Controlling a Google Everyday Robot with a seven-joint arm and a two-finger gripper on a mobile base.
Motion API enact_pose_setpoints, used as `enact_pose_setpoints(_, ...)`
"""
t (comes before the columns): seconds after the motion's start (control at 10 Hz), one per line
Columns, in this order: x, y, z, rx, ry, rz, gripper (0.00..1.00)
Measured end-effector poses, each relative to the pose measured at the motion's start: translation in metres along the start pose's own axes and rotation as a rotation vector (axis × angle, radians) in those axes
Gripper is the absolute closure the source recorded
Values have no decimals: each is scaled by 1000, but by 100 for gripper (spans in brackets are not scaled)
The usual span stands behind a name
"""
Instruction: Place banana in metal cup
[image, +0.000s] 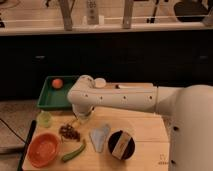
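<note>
The arm is stretching across the back of the worktop, walling off the middle from behind. The end effector is hanging low at the left and it's boxed in. A pale cup is sitting just beside it, the tray is behind, and a dark cluster is just in front. The bowl, pod, pale blue item and dark cup are crowding the front strip. Bare board is lying open right of the dark cup.
</note>
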Motion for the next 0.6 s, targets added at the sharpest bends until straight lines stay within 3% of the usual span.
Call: enact_pose_setpoints(0.6,7,-19,-13,10,25,-53,97)
